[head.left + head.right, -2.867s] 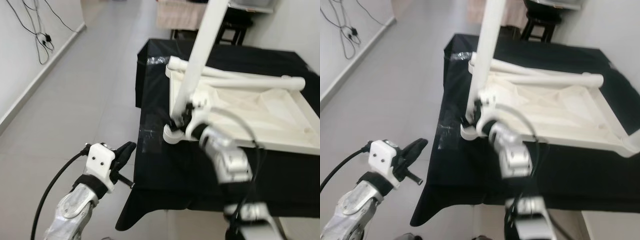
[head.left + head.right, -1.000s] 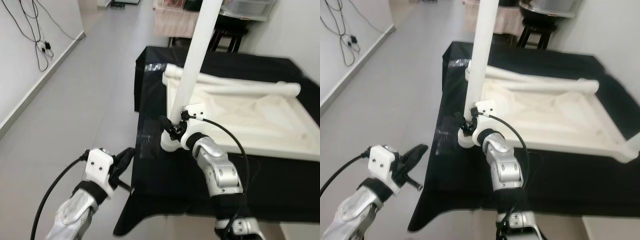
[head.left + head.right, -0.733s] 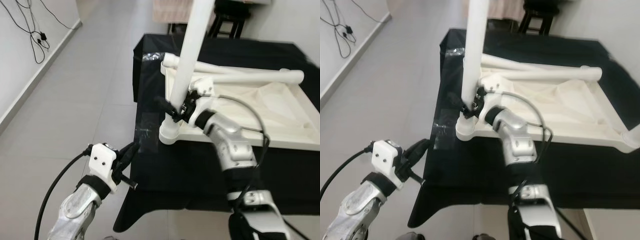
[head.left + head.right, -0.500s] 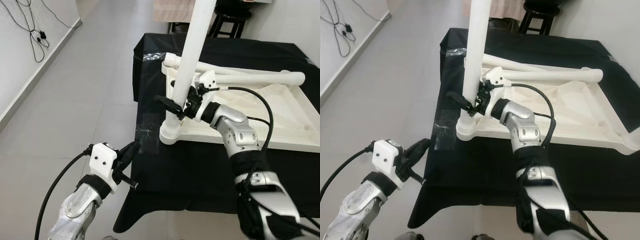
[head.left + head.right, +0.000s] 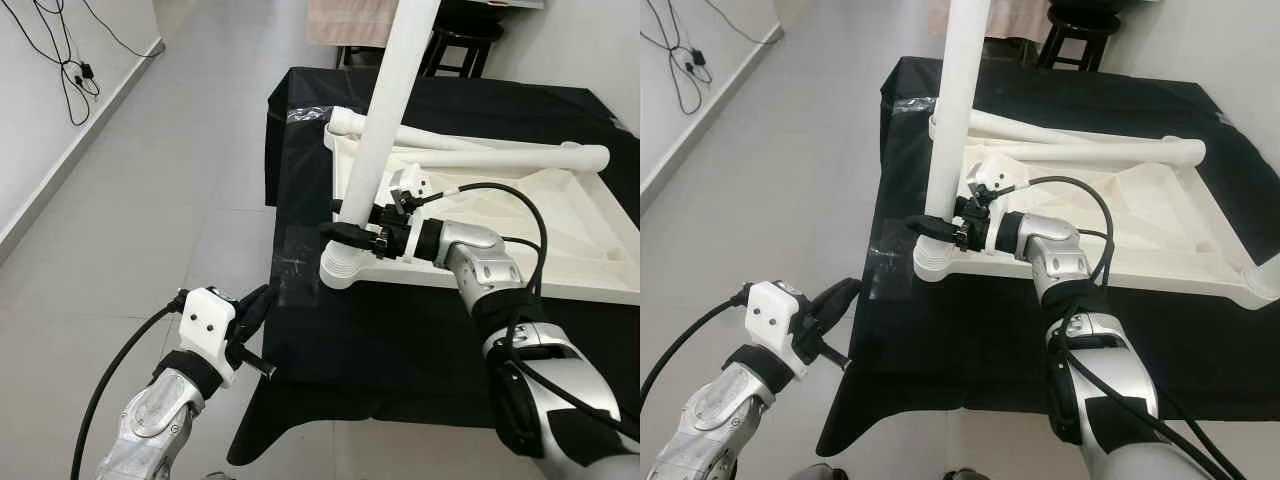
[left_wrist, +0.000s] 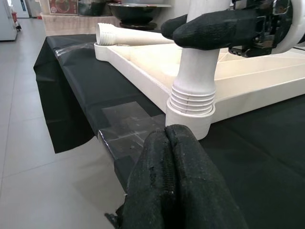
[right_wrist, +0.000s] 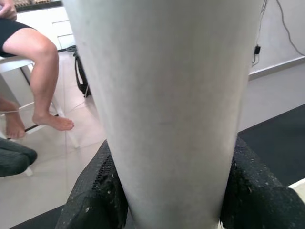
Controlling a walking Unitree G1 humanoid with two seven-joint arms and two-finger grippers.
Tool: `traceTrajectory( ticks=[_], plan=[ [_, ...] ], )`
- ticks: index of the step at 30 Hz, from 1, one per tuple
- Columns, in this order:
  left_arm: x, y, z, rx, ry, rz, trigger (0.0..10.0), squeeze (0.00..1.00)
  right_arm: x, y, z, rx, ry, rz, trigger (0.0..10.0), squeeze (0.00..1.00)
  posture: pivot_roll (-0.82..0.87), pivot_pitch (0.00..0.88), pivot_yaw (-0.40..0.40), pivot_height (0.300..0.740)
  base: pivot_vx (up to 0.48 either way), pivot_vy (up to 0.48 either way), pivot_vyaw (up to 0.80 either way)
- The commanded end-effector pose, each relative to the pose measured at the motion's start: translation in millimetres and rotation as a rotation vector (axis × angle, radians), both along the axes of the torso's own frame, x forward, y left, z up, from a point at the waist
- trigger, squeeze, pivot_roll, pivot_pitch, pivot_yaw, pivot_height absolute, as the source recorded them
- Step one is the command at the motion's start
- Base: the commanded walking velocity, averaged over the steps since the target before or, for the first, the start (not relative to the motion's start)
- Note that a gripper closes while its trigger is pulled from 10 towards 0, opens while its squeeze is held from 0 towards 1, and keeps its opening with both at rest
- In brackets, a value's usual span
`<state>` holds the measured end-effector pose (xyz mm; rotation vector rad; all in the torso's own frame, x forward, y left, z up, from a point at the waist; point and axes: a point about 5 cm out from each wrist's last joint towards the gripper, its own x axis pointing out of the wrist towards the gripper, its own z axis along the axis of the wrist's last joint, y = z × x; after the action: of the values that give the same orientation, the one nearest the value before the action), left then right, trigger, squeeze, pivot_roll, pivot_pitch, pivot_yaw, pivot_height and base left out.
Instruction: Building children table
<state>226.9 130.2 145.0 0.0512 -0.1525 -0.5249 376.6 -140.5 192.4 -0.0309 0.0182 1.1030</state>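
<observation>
Leg-fitting step: right gripper (image 5: 352, 222) clamps its fingers around the tall white plastic table leg (image 5: 385, 120) above the corner socket (image 5: 340, 268), likely needing twisting next, while left gripper (image 5: 255, 305) hangs closed.

No legible text, labels, brands, numbers or signs.
</observation>
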Motion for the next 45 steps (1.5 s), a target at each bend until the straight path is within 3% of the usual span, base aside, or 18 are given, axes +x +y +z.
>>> traceTrajectory(
  ticks=[1, 6, 7, 9, 11, 13, 16, 23, 24, 28, 29, 31, 33, 34, 35, 40, 41, 45],
  plan=[
    [-2.0, -1.5, -1.4, 0.002, 0.000, -0.004, 10.0, 0.00, -0.3, -3.6, -14.9, 0.017, 0.063, -0.055, 0.0, 0.00, 0.14, 0.125, -0.108, 0.740, 0.000, 0.000, 0.00],
    [-1.9, -0.8, -1.1, -0.001, 0.001, -0.002, 10.0, 0.00, 0.2, -6.4, -18.0, 0.041, 0.049, -0.129, 0.0, 0.00, 0.13, 0.132, -0.114, 0.740, 0.000, 0.000, 0.00],
    [-1.9, 0.9, -0.8, -0.006, 0.001, 0.001, 10.0, 0.00, -1.9, -6.3, -34.0, 0.003, 0.072, -0.285, 0.0, 0.00, 0.12, 0.135, -0.117, 0.740, 0.000, 0.000, 0.00],
    [-1.9, 0.9, -0.8, -0.006, 0.001, 0.001, 10.0, 0.00, -1.9, -6.3, -34.0, 0.003, 0.072, -0.285, 0.0, 0.00, 0.12, 0.135, -0.117, 0.740, 0.000, 0.000, 0.00],
    [-1.6, 4.0, -0.2, -0.006, 0.001, 0.004, 10.0, 0.00, -5.9, -8.1, -55.5, -0.128, 0.076, -0.644, 0.0, 0.00, 0.11, 0.144, -0.104, 0.740, 0.000, 0.000, 0.00],
    [-0.6, 7.2, -0.4, -0.006, 0.005, 0.005, 10.0, 0.00, -37.3, 16.1, -70.6, -0.024, 0.210, -0.784, 0.0, 0.00, 0.09, 0.145, -0.084, 0.740, 0.000, 0.000, 0.00],
    [1.9, 8.3, -1.1, -0.005, 0.010, -0.001, 10.0, 0.00, -57.1, 32.4, -61.8, -0.028, 0.111, -0.803, 0.0, 0.00, 0.08, 0.140, -0.076, 0.740, 0.000, 0.000, 0.00],
    [5.4, 6.5, -2.1, -0.007, 0.009, 0.007, 10.0, 0.00, -44.2, 35.2, -60.6, -0.059, 0.087, -0.796, 0.0, 0.00, 0.09, 0.124, -0.082, 0.740, 0.000, 0.000, 0.00],
    [5.4, 6.6, -2.1, -0.007, 0.009, 0.008, 10.0, 0.00, -43.1, 36.2, -60.5, -0.074, 0.092, -0.786, 10.0, 0.00, 0.09, 0.124, -0.082, 0.740, 0.000, 0.000, 0.00],
    [5.7, 6.9, -2.0, -0.010, 0.008, 0.010, 10.0, 0.00, -43.2, 38.9, -57.3, -0.060, 0.090, -0.758, 10.0, 0.00, 0.08, 0.123, -0.085, 0.740, 0.000, 0.000, 0.00],
    [5.9, 6.9, -1.9, -0.012, 0.007, 0.011, 10.0, 0.00, -43.2, 41.6, -53.5, -0.040, 0.084, -0.717, 10.0, 1.00, 0.08, 0.122, -0.085, 0.740, 0.000, 0.000, 0.00],
    [6.1, 6.3, -2.0, -0.013, 0.007, 0.009, 10.0, 0.00, -45.2, 48.2, -41.8, 0.027, 0.085, -0.611, 10.0, 1.00, 0.07, 0.122, -0.082, 0.740, 0.000, 0.000, 0.00],
    [6.1, 6.3, -2.0, -0.013, 0.007, 0.009, 10.0, 0.00, -45.2, 48.2, -41.8, 0.027, 0.085, -0.611, 10.0, 1.00, 0.07, 0.122, -0.082, 0.740, 0.000, 0.000, 0.00],
    [6.7, 5.9, -2.4, -0.015, 0.008, 0.008, 10.0, 0.00, -43.2, 49.3, -25.4, 0.092, 0.041, -0.502, 10.0, 1.00, 0.07, 0.119, -0.075, 0.740, 0.000, 0.000, 0.00],
    [7.5, 4.9, -2.8, -0.017, 0.008, 0.008, 10.0, 0.00, -35.8, 46.4, -9.3, 0.130, 0.004, -0.338, 10.0, 0.00, 0.07, 0.113, -0.079, 0.740, 0.000, 0.000, 0.00],
    [8.3, 3.7, -3.0, -0.021, 0.008, 0.009, 10.0, 0.00, -26.8, 41.3, 8.1, 0.115, -0.048, -0.088, 10.0, 0.00, 0.08, 0.108, -0.083, 0.740, 0.000, 0.000, 0.00],
    [8.4, 3.4, -3.0, -0.023, 0.008, 0.009, 10.0, 0.00, -27.0, 41.9, 9.0, 0.075, -0.050, 0.031, 10.0, 0.00, 0.08, 0.108, -0.083, 0.740, 0.000, 0.000, 0.00],
    [8.0, 3.0, -3.1, -0.024, 0.009, 0.008, 10.0, 0.00, -25.8, 45.7, 5.7, -0.014, -0.047, 0.179, 10.0, 0.00, 0.08, 0.100, -0.076, 0.740, 0.000, 0.000, 0.00]
  ],
)
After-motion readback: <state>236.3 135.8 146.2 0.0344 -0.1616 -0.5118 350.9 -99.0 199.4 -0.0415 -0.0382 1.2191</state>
